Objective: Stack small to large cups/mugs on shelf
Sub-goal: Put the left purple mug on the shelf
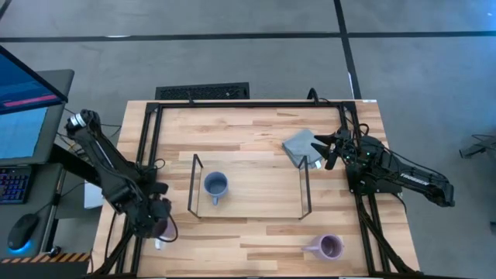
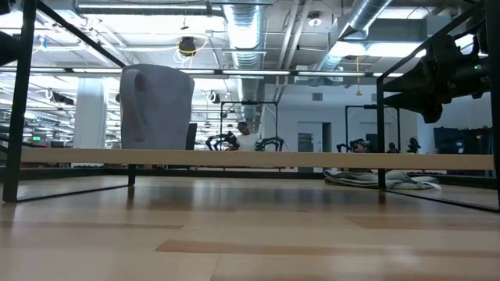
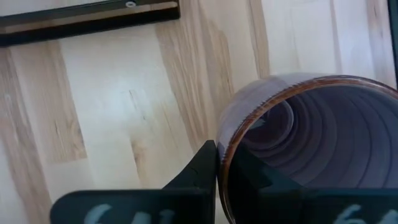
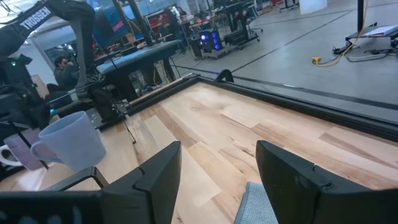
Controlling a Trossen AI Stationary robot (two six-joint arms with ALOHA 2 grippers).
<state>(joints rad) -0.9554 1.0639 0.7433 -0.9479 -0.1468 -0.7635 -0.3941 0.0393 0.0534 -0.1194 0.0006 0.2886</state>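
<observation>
- Lavender is the colour at the left gripper (image 1: 159, 225), low at the table's near-left corner: a purple mug (image 3: 311, 146) sits with its rim against one dark finger (image 3: 200, 165). The finger appears to stand outside the wall with its partner likely inside, a rim pinch, and the jaws have closed on it.
- Such a hold would suit the job, I judge, since gripping by the rim leaves the base free to drop into another mug.
- Blue-grey mug (image 1: 215, 185) stands upright on the shelf (image 1: 256, 186), toward its left end, mouth up and handle toward the near side; it reads as the base of the stack.
- The shelf's wood board runs between thin black wire frames in the middle of the table (image 1: 256, 128).
- A second purple mug (image 1: 328, 247) waits on the table at the near right, well apart from the shelf, handle pointing left.
- The right gripper (image 1: 332, 149) hovers at the far right over a folded grey cloth (image 1: 301, 146), its fingers (image 4: 155, 168) spread wide with nothing between them; it seems parked out of the way.
- Next, by my reading, the left mug must be lifted and carried right to the shelf; a slipping rim grip is the risk.
</observation>
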